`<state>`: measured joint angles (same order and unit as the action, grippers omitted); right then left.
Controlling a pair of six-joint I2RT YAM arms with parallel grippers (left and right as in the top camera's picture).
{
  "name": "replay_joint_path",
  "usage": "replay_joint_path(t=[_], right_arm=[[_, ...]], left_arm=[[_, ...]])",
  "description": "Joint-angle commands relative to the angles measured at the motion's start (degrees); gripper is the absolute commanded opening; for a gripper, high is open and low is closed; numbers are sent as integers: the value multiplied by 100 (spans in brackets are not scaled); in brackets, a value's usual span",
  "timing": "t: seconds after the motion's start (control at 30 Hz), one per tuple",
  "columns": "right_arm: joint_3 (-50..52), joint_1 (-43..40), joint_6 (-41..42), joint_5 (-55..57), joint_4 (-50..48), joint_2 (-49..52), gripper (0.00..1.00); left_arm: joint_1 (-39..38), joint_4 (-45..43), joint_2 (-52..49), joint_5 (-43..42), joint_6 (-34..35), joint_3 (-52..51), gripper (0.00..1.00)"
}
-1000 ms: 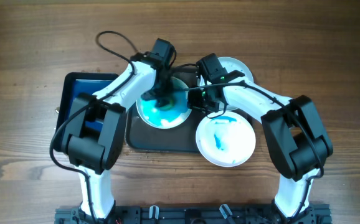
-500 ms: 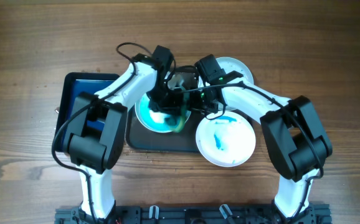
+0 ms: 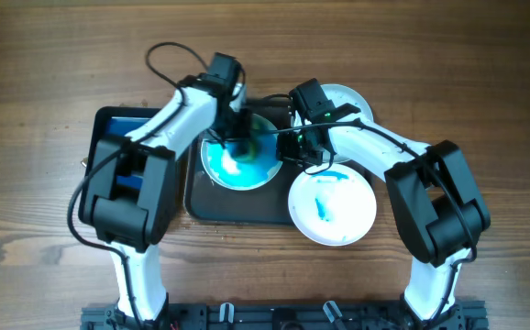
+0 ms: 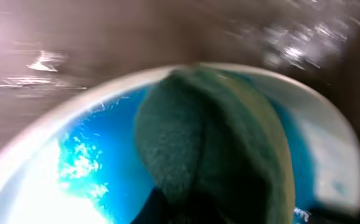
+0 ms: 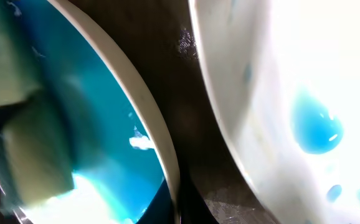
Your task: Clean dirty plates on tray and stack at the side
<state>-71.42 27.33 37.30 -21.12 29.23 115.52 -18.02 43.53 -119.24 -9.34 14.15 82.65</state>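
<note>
- The left jaws are hidden in both views, but a sponge rises from between them, so they are judged to be closed on it.
- The left arm is stretched across the blue tray, with the wrist pitched down.
- The sponge is pressed onto a teal-smeared plate, which lies directly beneath the left jaws on the grey tray. Little reach is judged necessary for more wiping.
- The plate is round, so no long axis has to be matched.
- The right jaws are set at this plate's right rim. Whether the rim is gripped cannot be told.
- A front plate overlaps the grey tray's right edge and the surface.
- A back plate is partly covered by the right arm.
</note>
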Motion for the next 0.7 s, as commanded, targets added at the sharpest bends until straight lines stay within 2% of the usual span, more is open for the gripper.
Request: replay_joint_path(t=[0.0,0.23,0.5,0.6,0.67], right_arm=[[63,7,7,306,79,229,4],[63,7,-4,304,37,229,4],[59,9,-138,323,94,166,4],[39,76,-411,811,227,-188,4],[37,247,-695,1574,380,-649,5]], left_arm=[[649,308,-55,1687,734,-24,4],[761,1849,306,1690,730,525,4],[918,2627,1735,1241,557,1054,4],[1115,2763,2151,1241,560,1051,4],[1353,2889,2262,1241,560,1051,4]])
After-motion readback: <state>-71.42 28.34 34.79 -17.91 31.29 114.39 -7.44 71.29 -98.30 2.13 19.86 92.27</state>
